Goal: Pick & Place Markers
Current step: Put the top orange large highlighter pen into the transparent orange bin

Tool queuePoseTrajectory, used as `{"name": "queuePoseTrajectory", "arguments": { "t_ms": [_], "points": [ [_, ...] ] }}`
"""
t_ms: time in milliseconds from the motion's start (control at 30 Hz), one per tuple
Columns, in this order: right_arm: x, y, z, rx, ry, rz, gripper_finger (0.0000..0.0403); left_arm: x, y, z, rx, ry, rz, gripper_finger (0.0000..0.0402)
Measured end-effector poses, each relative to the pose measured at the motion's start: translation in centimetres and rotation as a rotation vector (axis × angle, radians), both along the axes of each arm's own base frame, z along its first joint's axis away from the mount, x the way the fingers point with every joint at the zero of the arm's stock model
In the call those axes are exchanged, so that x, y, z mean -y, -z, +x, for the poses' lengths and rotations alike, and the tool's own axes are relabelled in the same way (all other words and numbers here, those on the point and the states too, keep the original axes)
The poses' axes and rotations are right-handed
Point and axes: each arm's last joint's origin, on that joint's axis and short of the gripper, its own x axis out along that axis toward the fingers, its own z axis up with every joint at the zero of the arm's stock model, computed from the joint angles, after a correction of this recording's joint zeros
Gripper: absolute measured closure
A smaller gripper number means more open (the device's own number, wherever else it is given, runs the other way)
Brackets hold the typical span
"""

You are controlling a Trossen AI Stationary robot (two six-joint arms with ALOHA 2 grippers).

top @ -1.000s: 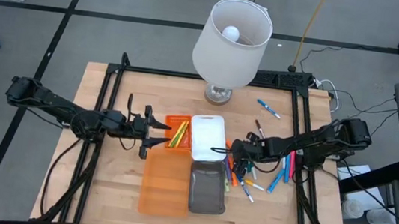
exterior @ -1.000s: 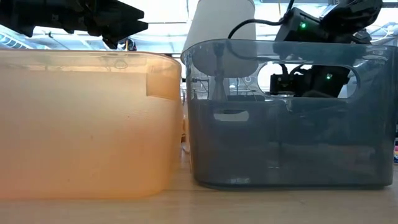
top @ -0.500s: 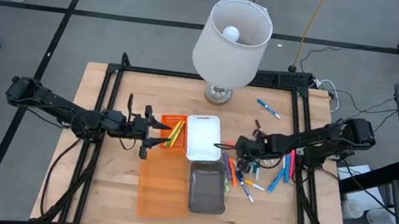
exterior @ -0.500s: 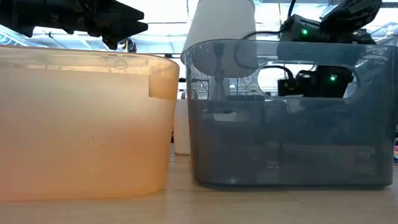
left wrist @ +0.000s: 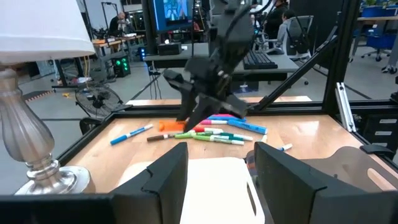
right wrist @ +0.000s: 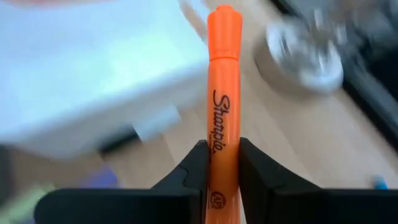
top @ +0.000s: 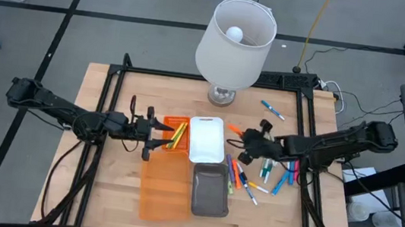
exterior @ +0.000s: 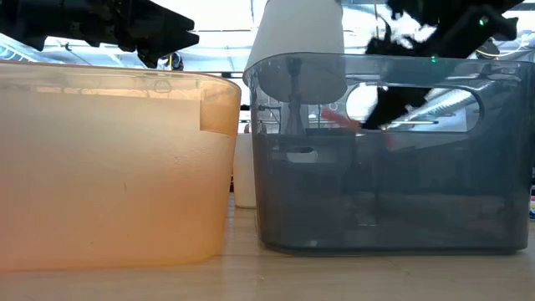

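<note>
So the right gripper (top: 246, 136) has pulled up and back toward 3 o'clock from where it was a second ago, down in the marker pile next to the white tray (top: 206, 138). Its jaws have closed too, and it's now clamped on an orange marker (right wrist: 222, 99). In the right wrist view the marker sticks straight out from between the two fingers (right wrist: 190, 171), cap end forward, with the white tray just beyond it.

Progress-wise, I'd call it early. A few markers, yellow ones, already sit in the small orange tray (top: 179, 121) at about 9 o'clock from the white one. Most of the markers (top: 261, 170) are still scattered on the table at 3 to 4 o'clock of the trays, plus a blue one (top: 272, 110) off toward 1 o'clock.

The left gripper (top: 156, 133) hasn't budged. It's hovering by the orange tray, fingers apart, holding nothing.
</note>
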Motion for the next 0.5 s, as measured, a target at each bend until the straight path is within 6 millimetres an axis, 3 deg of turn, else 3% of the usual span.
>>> {"name": "queuePoseTrajectory", "arguments": {
  "t_ms": [367,500],
  "points": [
    [-1.9,-4.0,2.7,0.406,-0.514,0.038,0.0357,0.5,1.1,2.6,0.117,0.001,0.088,0.0215],
    [-2.4,-4.4,2.7,0.501,-0.577,0.023,0.0357,0.7,1.2,4.3,0.177,0.002,0.078,0.0215]
  ]
}}
